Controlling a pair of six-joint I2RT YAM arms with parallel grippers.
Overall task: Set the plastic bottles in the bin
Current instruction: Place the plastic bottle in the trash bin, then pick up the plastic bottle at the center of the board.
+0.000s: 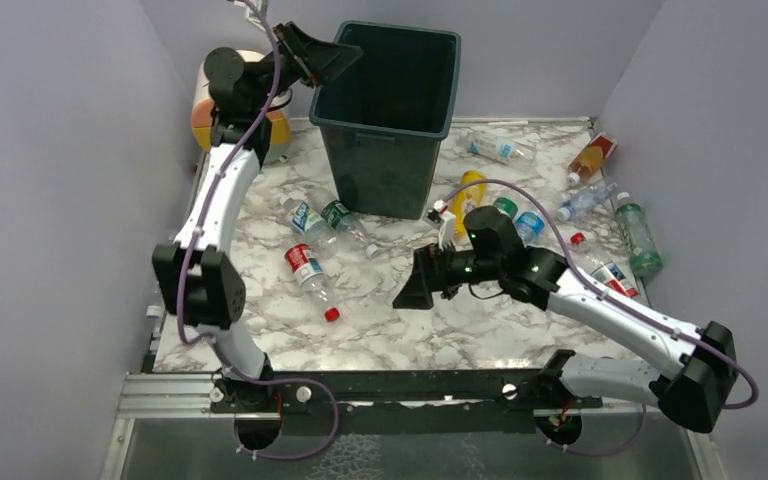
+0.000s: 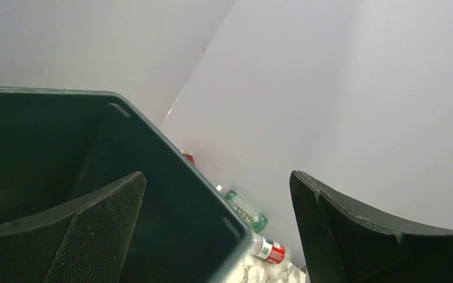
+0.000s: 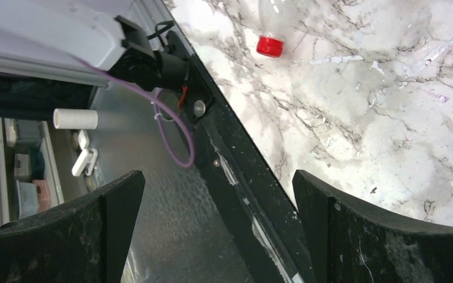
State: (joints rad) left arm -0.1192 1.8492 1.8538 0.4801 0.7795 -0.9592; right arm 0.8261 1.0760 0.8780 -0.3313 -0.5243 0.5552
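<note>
The dark green bin [image 1: 385, 165] stands at the back middle of the marble table. My left gripper [image 1: 345, 60] hangs open over the bin's left rim with nothing between its fingers; in the left wrist view the left gripper [image 2: 217, 177] looks across the bin's rim [image 2: 171, 153] at a green bottle [image 2: 248, 211] and a red-labelled bottle [image 2: 269, 250]. Several plastic bottles lie around: a red-labelled one [image 1: 310, 272], a blue-labelled one [image 1: 305, 218], a yellow one [image 1: 468, 195]. My right gripper [image 1: 405, 295] is open and empty, low over mid-table.
More bottles lie at the right: an orange one [image 1: 590, 158], a green one [image 1: 638, 235], a clear one [image 1: 505, 150]. A cream and orange object [image 1: 200, 110] sits behind the left arm. The marble table lies under my right gripper [image 3: 218, 177].
</note>
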